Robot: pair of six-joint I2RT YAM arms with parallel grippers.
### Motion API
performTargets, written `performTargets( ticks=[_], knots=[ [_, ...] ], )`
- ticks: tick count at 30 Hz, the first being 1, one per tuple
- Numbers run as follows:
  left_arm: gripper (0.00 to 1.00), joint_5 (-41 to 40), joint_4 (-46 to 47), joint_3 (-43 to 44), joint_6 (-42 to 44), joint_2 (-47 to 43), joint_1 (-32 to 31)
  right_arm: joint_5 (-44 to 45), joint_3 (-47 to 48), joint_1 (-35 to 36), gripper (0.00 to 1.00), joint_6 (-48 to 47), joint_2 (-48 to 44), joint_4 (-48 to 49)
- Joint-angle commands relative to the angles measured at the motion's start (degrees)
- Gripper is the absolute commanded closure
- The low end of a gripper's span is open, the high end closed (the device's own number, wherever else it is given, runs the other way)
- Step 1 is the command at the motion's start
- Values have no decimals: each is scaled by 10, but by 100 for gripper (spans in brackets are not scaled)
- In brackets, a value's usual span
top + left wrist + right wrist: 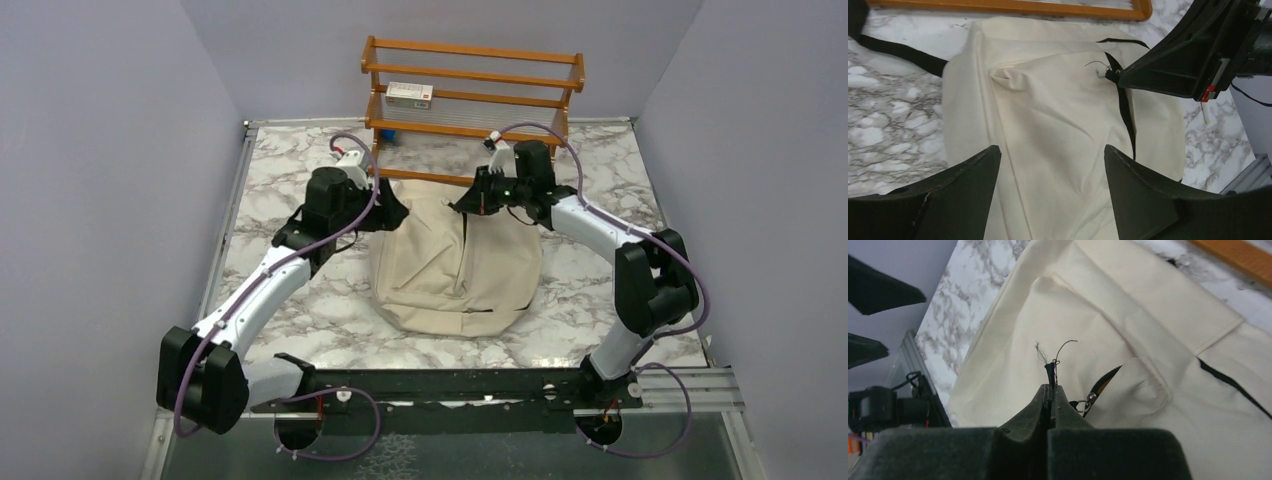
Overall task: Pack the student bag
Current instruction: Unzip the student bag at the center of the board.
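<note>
The student bag (455, 265), a cream canvas backpack, lies flat in the middle of the marble table; it also fills the left wrist view (1048, 110) and the right wrist view (1108, 305). My right gripper (1052, 386) is shut on the black zipper pull cord (1049, 369) at the far end of the bag's black zipper (1105, 379), which is slightly parted there. It also shows in the top view (465, 205) and the left wrist view (1120, 76). My left gripper (1052, 150) is open and empty, hovering over the bag's far left part (398, 213).
A wooden rack (470, 90) stands at the back, close behind the bag, with a white and red box (408, 95) on a shelf. A black bag strap (898, 52) trails on the table. Grey walls close in the left, right and back sides.
</note>
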Motion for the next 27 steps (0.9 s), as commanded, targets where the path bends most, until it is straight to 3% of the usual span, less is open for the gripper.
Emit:
performTargets(
  ticks=[1, 7, 14, 27],
  knots=[
    [24, -23, 41, 19, -28, 35, -44, -126, -41, 1, 100, -12, -38, 56],
    [24, -44, 77, 36, -71, 88, -49, -167, -105, 1, 100, -28, -71, 83],
    [24, -45, 81, 86, -65, 159, -70, -198, -160, 1, 100, -53, -122, 73],
    [25, -80, 70, 96, -27, 262, -107, -175, -233, 3, 100, -58, -190, 50]
  ],
)
